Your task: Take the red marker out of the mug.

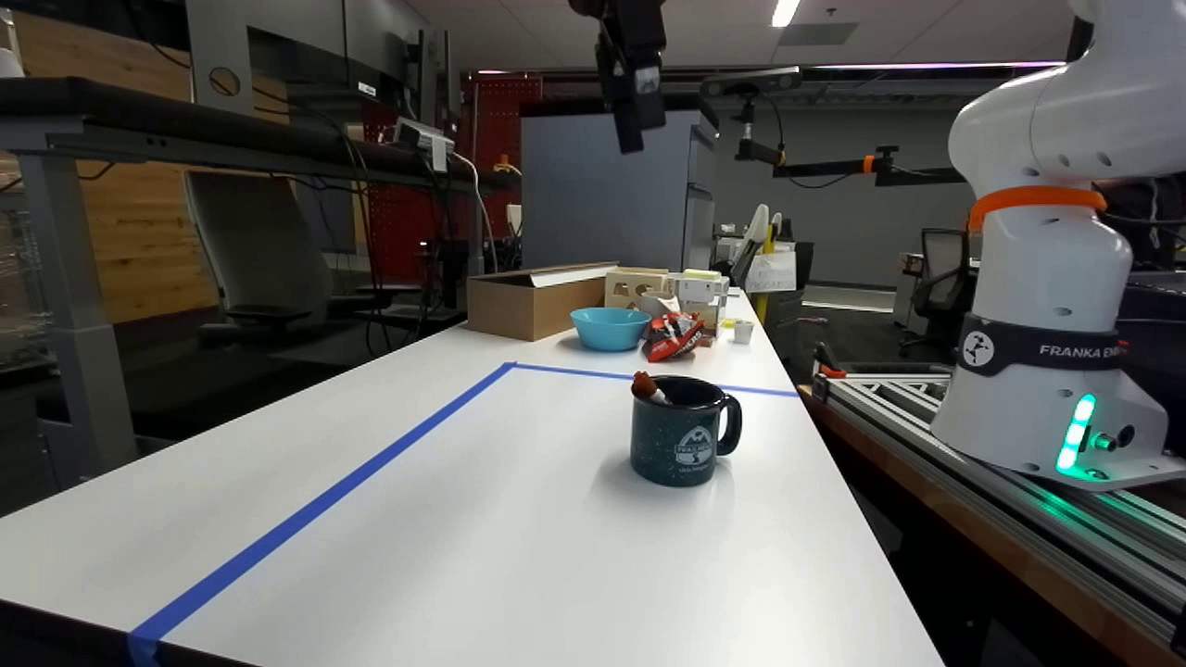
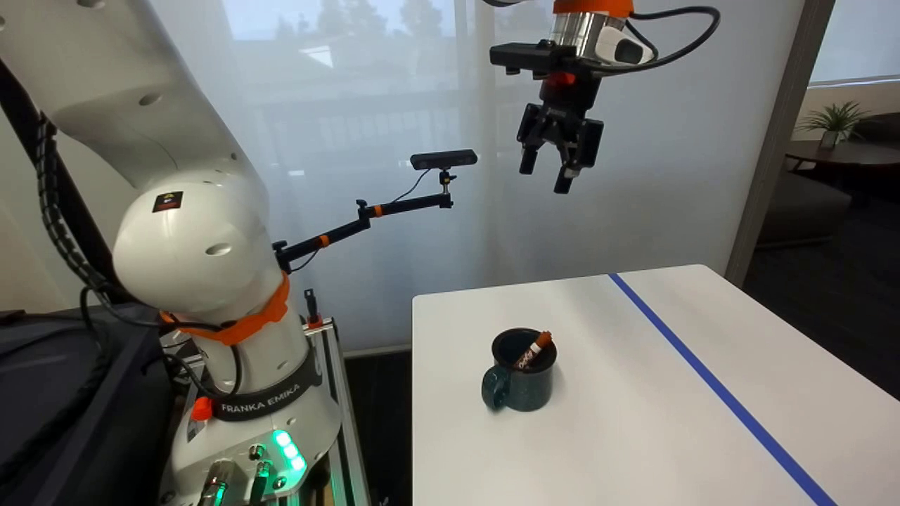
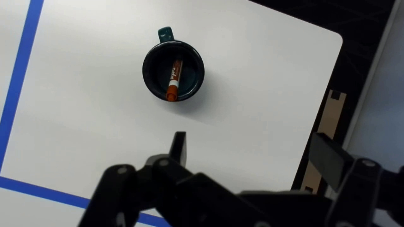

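Note:
The dark teal-green mug [image 1: 656,446] stands upright on the white table; it also shows in an exterior view [image 2: 529,391] and in the wrist view [image 3: 193,75]. The red marker [image 3: 174,78], with a rusty red cap and a white band, leans inside the mug. Its cap end rests at the rim opposite the handle and sticks out a little in both exterior views [image 1: 650,387] [image 2: 536,348]. Its lower end is inside the mug. My gripper [image 2: 545,180] is open and empty, pointing down high above the table and mug. In the wrist view the open fingers [image 3: 249,138] lie below the mug.
A light blue bowl [image 1: 610,330], a red packet [image 1: 674,337] and a cardboard box [image 1: 533,304] stand at the table's far end. Blue tape [image 1: 371,468] runs along the white table [image 1: 463,556]. The table edge lies near the mug on the robot's side.

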Controlling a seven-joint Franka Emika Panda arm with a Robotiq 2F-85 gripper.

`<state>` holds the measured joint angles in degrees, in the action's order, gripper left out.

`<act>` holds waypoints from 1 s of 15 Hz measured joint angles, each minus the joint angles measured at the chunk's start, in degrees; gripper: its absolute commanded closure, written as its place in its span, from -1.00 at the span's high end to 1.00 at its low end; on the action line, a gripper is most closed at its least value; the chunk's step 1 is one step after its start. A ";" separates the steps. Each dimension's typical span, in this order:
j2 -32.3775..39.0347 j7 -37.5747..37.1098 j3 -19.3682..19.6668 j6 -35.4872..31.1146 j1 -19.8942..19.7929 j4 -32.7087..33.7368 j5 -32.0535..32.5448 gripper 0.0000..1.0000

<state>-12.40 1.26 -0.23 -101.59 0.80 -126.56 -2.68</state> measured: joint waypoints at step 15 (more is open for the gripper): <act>0.95 -3.45 0.88 -2.61 -1.85 -10.01 1.82 1.00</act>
<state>-11.45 -2.19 0.66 -104.19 -1.05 -136.56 -0.86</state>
